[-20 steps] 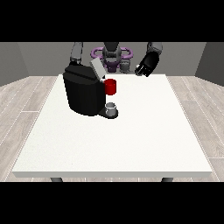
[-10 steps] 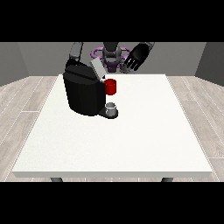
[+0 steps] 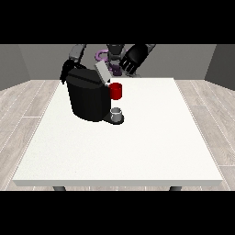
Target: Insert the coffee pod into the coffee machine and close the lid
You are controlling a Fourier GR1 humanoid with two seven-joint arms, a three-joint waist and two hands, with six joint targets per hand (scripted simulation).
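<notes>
Hovers above the far edge of the desk (image 3: 151,137): the robot hand at the view's right (image 3: 133,58), fingers hanging down and loosely spread, nothing visible between them. Lies nearer the camera and toward the view's left of that robot hand: the black coffee machine (image 3: 87,98), standing on the far left part of the desk. Tilts up and back from the machine's top, toward the robot: the grey lid (image 3: 102,72), raised, its long axis slanting from the top opening up to the view's left.

Sits close behind the machine's far left corner, partly hidden by the body: the robot hand at the view's left (image 3: 67,72); cannot tell how its fingers stand. Looks the farther of the two from the lid's hinge side, and the machine's bulk blocks any straight reach from there.

Cannot make out the coffee pod for certain. Rests on the machine's low base, on the camera side: a small grey thing (image 3: 117,112), not identifiable as the pod. Juts out just above it: a red thing at the machine (image 3: 116,91), standing between the view's-right hand and that base.
</notes>
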